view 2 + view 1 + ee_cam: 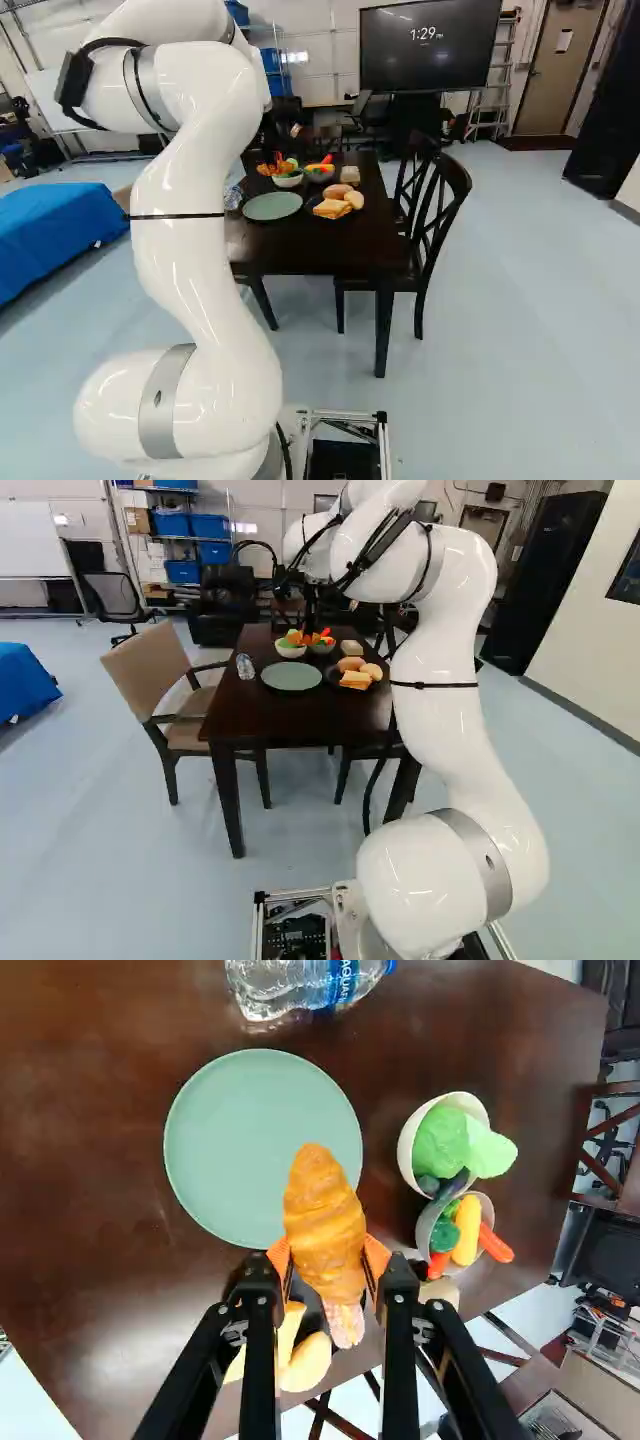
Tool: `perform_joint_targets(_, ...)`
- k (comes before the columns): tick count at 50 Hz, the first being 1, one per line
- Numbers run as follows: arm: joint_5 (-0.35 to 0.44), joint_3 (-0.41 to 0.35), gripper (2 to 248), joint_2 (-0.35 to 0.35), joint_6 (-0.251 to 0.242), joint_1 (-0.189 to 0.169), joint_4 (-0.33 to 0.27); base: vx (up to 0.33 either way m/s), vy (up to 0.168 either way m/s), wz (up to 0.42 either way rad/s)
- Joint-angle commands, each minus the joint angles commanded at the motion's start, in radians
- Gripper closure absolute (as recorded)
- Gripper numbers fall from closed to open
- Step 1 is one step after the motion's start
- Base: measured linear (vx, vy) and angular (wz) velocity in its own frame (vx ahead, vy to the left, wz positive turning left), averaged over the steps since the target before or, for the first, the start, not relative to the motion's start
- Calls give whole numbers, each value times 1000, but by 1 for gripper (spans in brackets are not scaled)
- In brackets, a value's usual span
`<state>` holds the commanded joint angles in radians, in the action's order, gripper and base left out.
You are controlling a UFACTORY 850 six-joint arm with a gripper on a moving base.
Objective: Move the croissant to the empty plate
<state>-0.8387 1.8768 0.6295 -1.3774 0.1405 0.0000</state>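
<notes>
Had the croissant pinched between both orange pads of the gripper. Lost part of the green plate's rim behind its tip; could not judge its height above the table. Saw only parts of the dark plate and bread, both half covered. Could not identify a pinkish piece by the croissant's other end. Found the bottle cut off in the wrist view, and the gripper hard to make out against the bowls in the left base view.
</notes>
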Motion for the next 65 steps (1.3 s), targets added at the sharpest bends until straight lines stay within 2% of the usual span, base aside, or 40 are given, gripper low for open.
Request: perform_joint_targets(65, 0, 0, 142, 0, 0, 0, 0, 32, 8, -7)
